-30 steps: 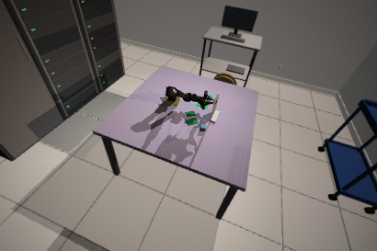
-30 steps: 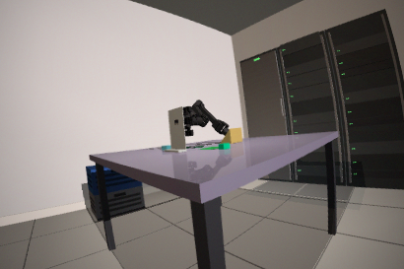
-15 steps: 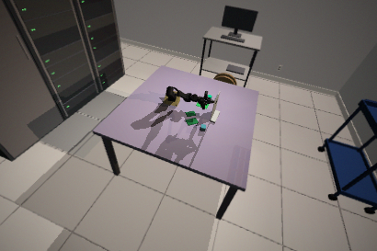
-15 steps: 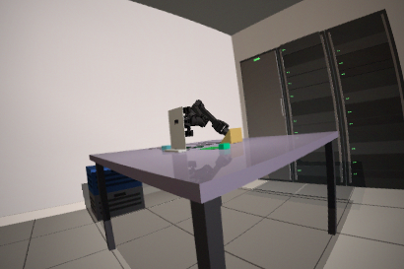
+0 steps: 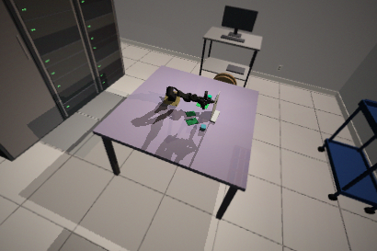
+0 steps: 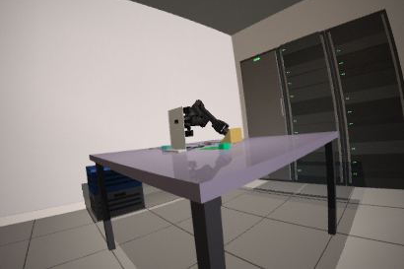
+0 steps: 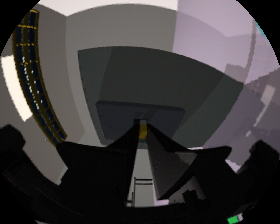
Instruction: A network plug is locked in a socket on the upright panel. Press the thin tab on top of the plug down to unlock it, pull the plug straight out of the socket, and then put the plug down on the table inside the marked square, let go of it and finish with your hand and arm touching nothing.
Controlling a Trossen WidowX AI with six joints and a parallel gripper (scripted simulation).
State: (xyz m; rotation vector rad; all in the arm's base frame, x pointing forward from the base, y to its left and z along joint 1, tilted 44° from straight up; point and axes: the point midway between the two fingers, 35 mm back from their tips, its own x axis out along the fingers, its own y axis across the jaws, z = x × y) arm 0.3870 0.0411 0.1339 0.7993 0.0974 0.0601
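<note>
While the black jointed arm (image 5: 186, 96) rises steeply from its yellow wedge-shaped base (image 5: 172, 101) toward the pale upright rectangular panel (image 6: 176, 130), the end effector (image 6: 187, 122) sits right against the panel face, pinching the small network plug (image 7: 143, 131) at the socket. The plug is too small to see in the top and exterior views. In the wrist view it shows only as a tiny yellowish sliver at the panel end of the narrow gap between the dark, wedge-shaped fingers; cannot tell whether it has left the socket. The panel fills that view as a flat dark grey slab with a recessed rectangle.

The panel stands on a glossy lavender square counter (image 5: 147, 133) with black legs; arm shadows fall on the counter on the side away from the panel. Flat green patches (image 5: 191, 118) lie on the counter just beside the panel foot, and a small teal cube (image 5: 202, 127) sits near them, a bit nearer to the panel. The wrist of the arm is plain black. The panel looks matte and thin, on a pale flat foot.
</note>
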